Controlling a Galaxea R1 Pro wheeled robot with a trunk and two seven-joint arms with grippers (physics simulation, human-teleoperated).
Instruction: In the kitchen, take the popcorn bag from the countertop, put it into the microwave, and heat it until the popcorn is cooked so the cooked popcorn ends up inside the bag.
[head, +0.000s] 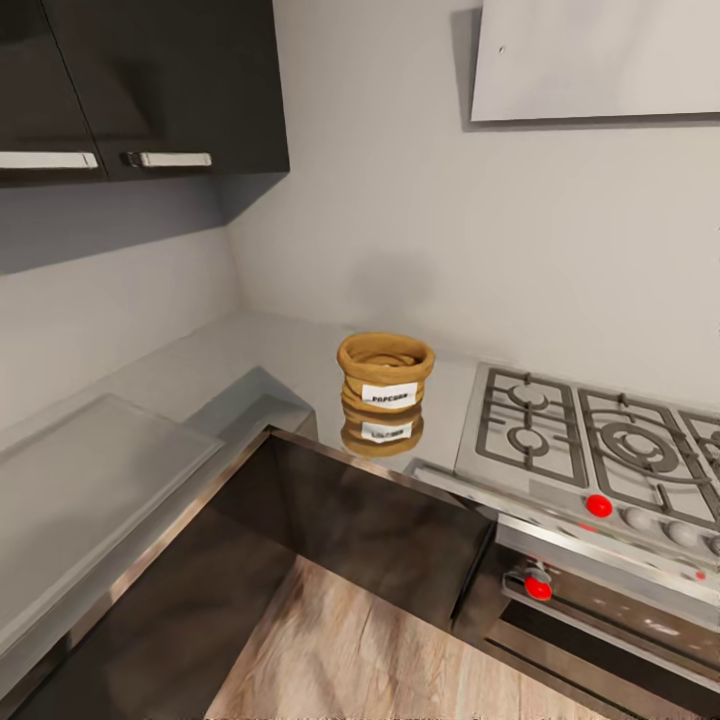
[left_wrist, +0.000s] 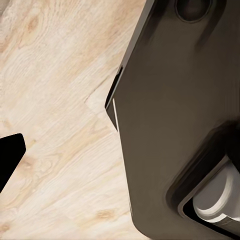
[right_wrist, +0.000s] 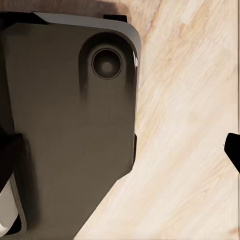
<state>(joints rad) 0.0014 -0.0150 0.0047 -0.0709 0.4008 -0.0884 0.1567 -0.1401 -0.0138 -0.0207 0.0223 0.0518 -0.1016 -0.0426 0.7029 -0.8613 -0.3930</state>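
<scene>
The popcorn bag, a squat tan sack with a rolled rim and a white "POPCORN" label, stands upright on the glossy grey countertop in the corner, just left of the hob; its reflection lies on the slab below it. The popcorn itself is hidden and the microwave is out of view. In the left wrist view one black fingertip juts in at the picture's edge over the wood floor, and in the right wrist view another black fingertip does the same. Nothing lies between the fingers, and both grippers are far from the bag.
A steel gas hob with red knobs sits right of the bag, above a built-in oven. Dark cabinets front the L-shaped counter, with wall cabinets and a range hood above. The robot's dark base stands over wood floor.
</scene>
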